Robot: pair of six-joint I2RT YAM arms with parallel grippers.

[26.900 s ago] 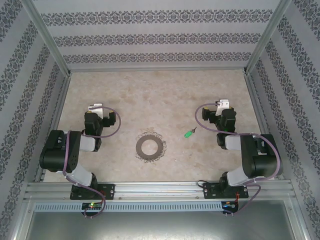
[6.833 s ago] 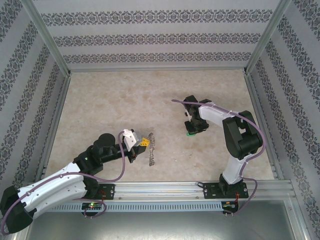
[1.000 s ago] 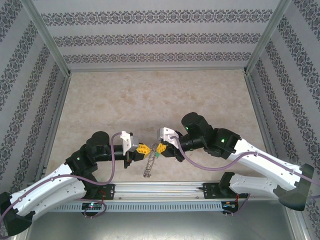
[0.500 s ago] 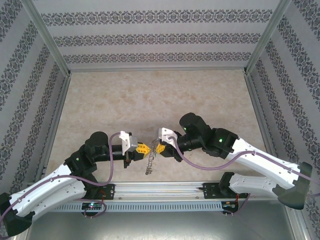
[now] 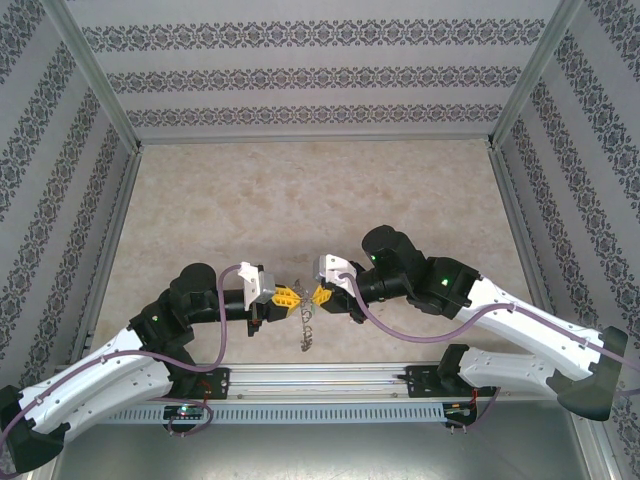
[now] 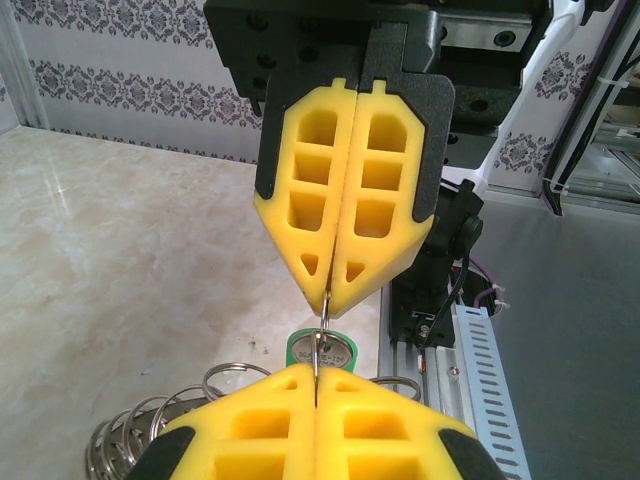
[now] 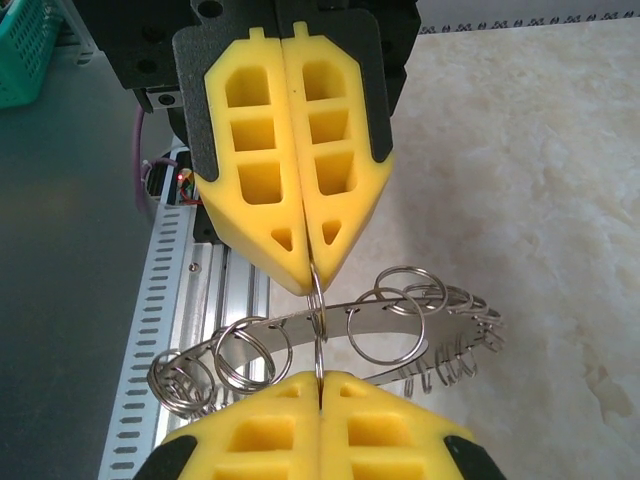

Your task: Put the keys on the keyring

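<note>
My left gripper (image 5: 289, 297) and right gripper (image 5: 317, 295) meet tip to tip above the table's near part, both shut. The keyring (image 5: 305, 335), a dark flat ring fringed with wire loops, hangs tilted below them. In the right wrist view its strip (image 7: 291, 323) runs across between my right gripper (image 7: 320, 376) and the left fingertips (image 7: 300, 270). One thin wire loop is pinched at both ends. In the left wrist view the green-headed key (image 6: 342, 352) hangs on that wire, between my left gripper (image 6: 316, 368) and the right fingertips (image 6: 345, 285).
The aluminium rail (image 5: 320, 378) and slotted cable duct (image 6: 480, 380) lie along the table's near edge. Patterned walls (image 5: 320, 75) enclose the table on three sides. The marbled table top (image 5: 300, 200) stretches away behind. A green basket (image 7: 25, 50) stands off the table.
Both grippers stay shut and almost in place. The hanging keyring has swung slightly to the right beneath them.
</note>
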